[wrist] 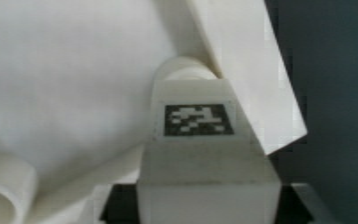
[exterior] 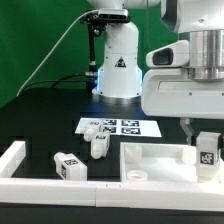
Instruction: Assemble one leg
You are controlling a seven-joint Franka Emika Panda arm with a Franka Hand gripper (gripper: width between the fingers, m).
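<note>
My gripper [exterior: 205,157] is shut on one leg [exterior: 207,151], a small white block with a black-and-white tag. It holds the leg upright at the exterior view's right end of the large flat white panel [exterior: 150,160]. In the wrist view the leg [wrist: 197,130] fills the middle between two dark fingers [wrist: 131,203], with the gripper [wrist: 202,207] closed round its base and the white panel [wrist: 69,80] behind it. I cannot tell whether the leg touches the panel. Three more legs lie loose: one [exterior: 70,165], a second [exterior: 99,146] and a third [exterior: 90,128].
The marker board [exterior: 125,127] lies behind the loose legs. A long white border rail [exterior: 14,160] runs along the exterior view's left and front. The robot base [exterior: 116,60] stands at the back. The table is black.
</note>
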